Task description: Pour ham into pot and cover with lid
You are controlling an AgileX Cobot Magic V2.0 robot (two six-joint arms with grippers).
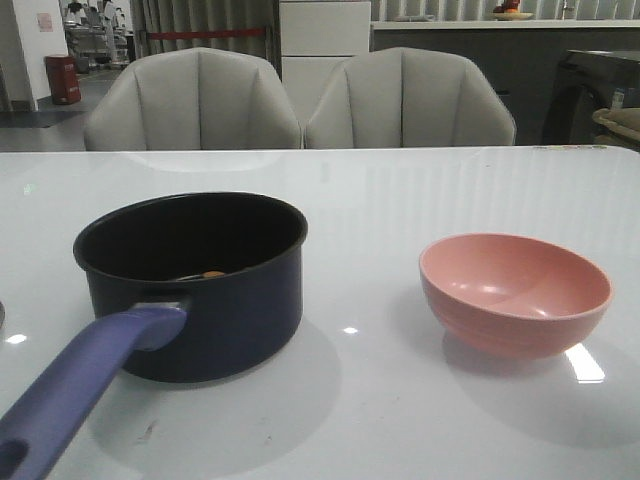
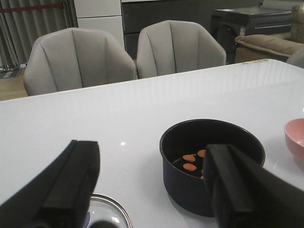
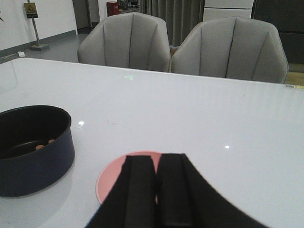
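The dark navy pot point(image 1: 200, 300) stands on the left of the white table, its purple-blue handle point(image 1: 80, 385) pointing toward the front edge. Orange ham slices point(image 2: 189, 157) lie on its black bottom; one slice point(image 1: 213, 274) shows in the front view. In the left wrist view my left gripper point(image 2: 153, 156) is open and empty. It hangs above the glass lid point(image 2: 111, 211), which lies on the table beside the pot point(image 2: 190, 190). My right gripper point(image 3: 156, 159) is nearly shut, above the pink bowl point(image 3: 114, 178). Neither gripper appears in the front view.
The pink bowl point(image 1: 515, 290) sits empty on the right of the table, well apart from the pot. Two grey chairs point(image 1: 195, 100) point(image 1: 410, 100) stand behind the table's far edge. A glossy white table surface point(image 1: 360, 200) stretches between and behind the two vessels.
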